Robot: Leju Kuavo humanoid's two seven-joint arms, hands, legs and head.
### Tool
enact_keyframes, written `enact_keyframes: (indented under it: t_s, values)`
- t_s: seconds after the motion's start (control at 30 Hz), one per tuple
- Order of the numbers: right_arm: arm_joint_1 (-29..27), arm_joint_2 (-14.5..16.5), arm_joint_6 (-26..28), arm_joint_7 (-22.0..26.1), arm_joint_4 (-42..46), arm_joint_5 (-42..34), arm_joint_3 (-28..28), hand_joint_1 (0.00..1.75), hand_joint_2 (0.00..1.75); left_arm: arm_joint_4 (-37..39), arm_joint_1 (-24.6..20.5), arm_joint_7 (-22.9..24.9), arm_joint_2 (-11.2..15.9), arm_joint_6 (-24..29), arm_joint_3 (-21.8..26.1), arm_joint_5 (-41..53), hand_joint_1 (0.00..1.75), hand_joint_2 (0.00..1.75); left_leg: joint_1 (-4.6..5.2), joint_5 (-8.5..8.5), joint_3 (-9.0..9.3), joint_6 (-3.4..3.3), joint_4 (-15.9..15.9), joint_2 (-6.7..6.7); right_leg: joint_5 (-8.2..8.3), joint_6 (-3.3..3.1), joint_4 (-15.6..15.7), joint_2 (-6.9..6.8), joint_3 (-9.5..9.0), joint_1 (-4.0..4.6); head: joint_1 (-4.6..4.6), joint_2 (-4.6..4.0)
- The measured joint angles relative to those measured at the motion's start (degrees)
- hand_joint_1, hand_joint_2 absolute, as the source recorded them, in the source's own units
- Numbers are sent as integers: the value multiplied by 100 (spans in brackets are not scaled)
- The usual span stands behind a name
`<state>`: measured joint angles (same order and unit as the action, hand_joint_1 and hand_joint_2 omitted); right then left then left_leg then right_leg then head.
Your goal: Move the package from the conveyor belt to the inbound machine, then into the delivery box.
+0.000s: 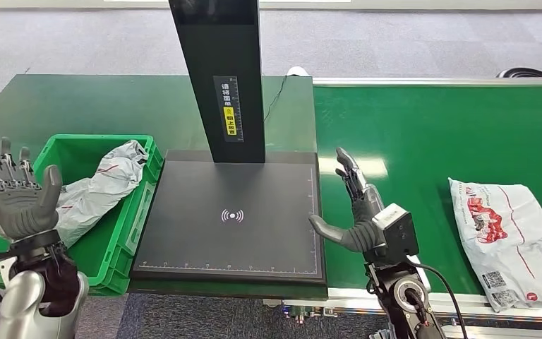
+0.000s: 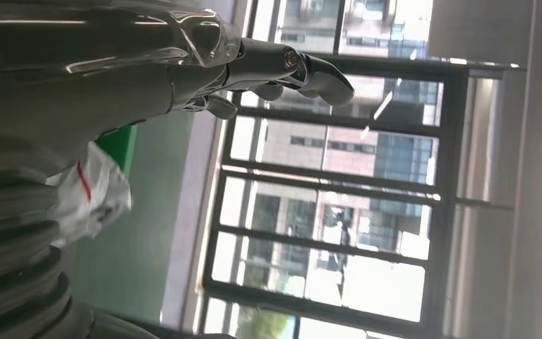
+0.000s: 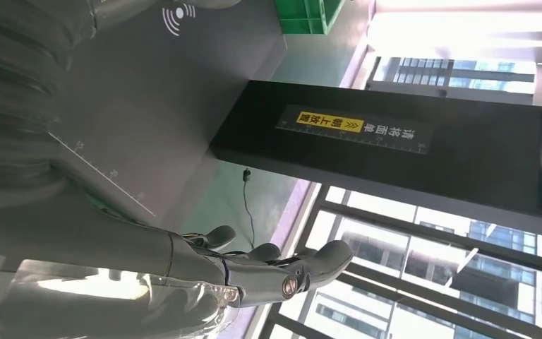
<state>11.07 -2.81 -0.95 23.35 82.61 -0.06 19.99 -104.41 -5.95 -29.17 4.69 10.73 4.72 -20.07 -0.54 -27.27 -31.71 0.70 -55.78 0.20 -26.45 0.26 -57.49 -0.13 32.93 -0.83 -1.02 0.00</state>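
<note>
Silver arms, grey left robot hand [image 1: 15, 198], black-cabled right robot hand [image 1: 358, 212].

I see the green conveyor belt [image 1: 423, 134] carrying a white package [image 1: 512, 236] near its right edge; on the green worktop [image 1: 77, 106] sit a green bin [image 1: 123, 233] and the black inbound machine [image 1: 233, 219].

Package [image 1: 512, 236] seen as crinkled glossy plastic film; conveyor belt [image 1: 423, 134] smooth, slightly shiny green; inbound machine [image 1: 229, 215] plate matt black; delivery box [image 1: 123, 233] glossy green plastic.
</note>
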Motion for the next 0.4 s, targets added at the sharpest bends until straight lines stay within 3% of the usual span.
enact_keyframes:
  t_s: [0.23,0.4]
  values:
    - [-204,107,-37,-36,66,-231,-69,0,175,-570,645,-186,-403,-592,-728,-78,0,175,0,-3,1,-1,0,4,-1,1,1,2,0,0,-1,0]
    - [-331,259,-127,-75,67,-534,-119,0,175,-599,877,37,-568,-1055,-1319,-260,0,175,-1,-3,0,-1,0,3,-2,2,1,2,1,0,-1,0]
